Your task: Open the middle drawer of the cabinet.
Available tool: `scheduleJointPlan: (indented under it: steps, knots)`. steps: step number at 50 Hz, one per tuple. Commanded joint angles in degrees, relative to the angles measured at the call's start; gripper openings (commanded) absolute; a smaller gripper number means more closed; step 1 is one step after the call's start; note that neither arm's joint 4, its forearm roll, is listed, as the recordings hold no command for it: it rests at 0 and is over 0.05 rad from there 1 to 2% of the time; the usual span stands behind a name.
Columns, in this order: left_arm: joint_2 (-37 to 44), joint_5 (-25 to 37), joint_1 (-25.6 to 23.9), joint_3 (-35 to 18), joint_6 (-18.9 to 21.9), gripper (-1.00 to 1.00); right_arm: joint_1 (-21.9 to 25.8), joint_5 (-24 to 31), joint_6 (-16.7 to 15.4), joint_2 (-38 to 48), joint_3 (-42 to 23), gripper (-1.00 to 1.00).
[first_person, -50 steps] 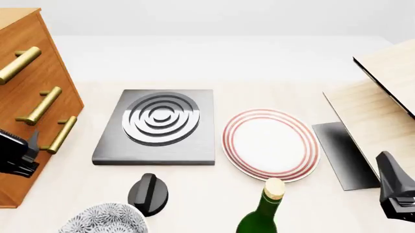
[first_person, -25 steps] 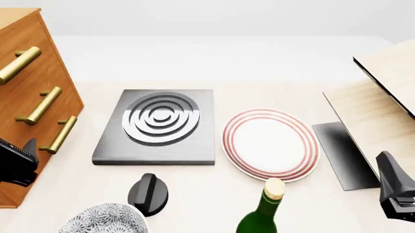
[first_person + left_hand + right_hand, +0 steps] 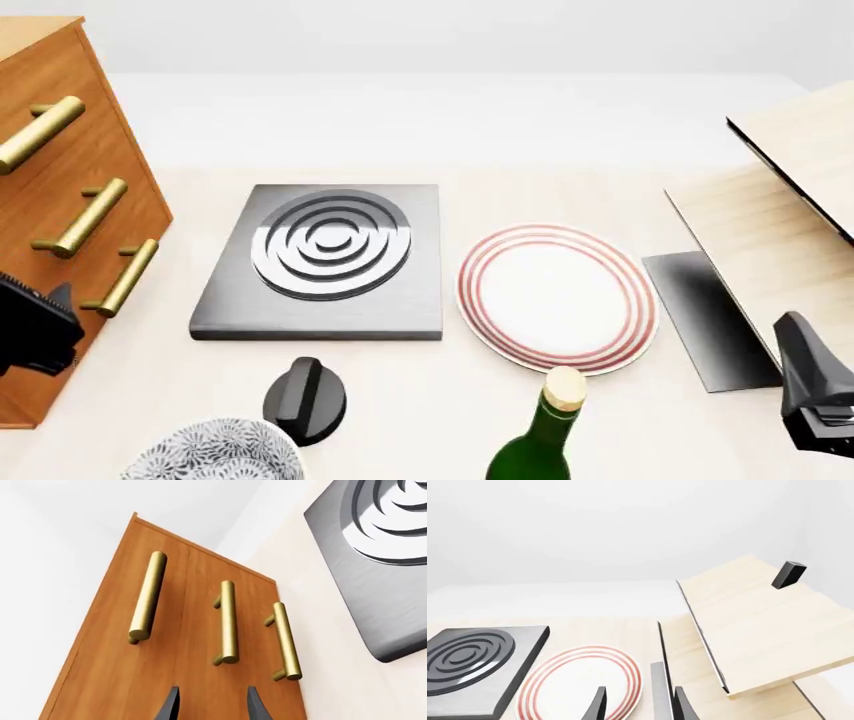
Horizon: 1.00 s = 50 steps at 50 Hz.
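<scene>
Left wrist view looks straight at the cabinet (image 3: 180,630), which stands at the desk's left edge, its three brass bar handles side by side. The middle drawer (image 3: 228,622) is shut, its handle lined up just ahead of the left end effector (image 3: 211,705), whose fingers are spread with nothing between them (likely so the bar can pass in). That arm reaches low toward the cabinet front. The right end effector (image 3: 638,705), spread too, hangs idle near the striped plate (image 3: 580,685).

1 cabinet (image 3: 54,150) | 3 handles (image 3: 227,621) | 1 plate (image 3: 558,296) | 1 bottle (image 3: 541,435) | poss. 1 bowl (image 3: 214,455)
</scene>
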Motion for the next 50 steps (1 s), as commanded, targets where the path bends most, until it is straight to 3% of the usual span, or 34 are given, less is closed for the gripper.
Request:
scheduleJointPlan:
  steps: [1,8,50]
  knots:
    - [5.07,-4.09,-0.23,-1.38,-0.80,1.00,0.18,-0.09,-0.20,-0.10,0.08,1.00]
    - [9.58,-9.41,0.67,-1.69,0.37,1.00,0.18,-0.09,-0.21,-0.10,0.08,1.00]
    - [22.54,-14.07,3.54,-10.52,1.22,1.00,0.18,-0.09,-0.21,-0.11,0.08,1.00]
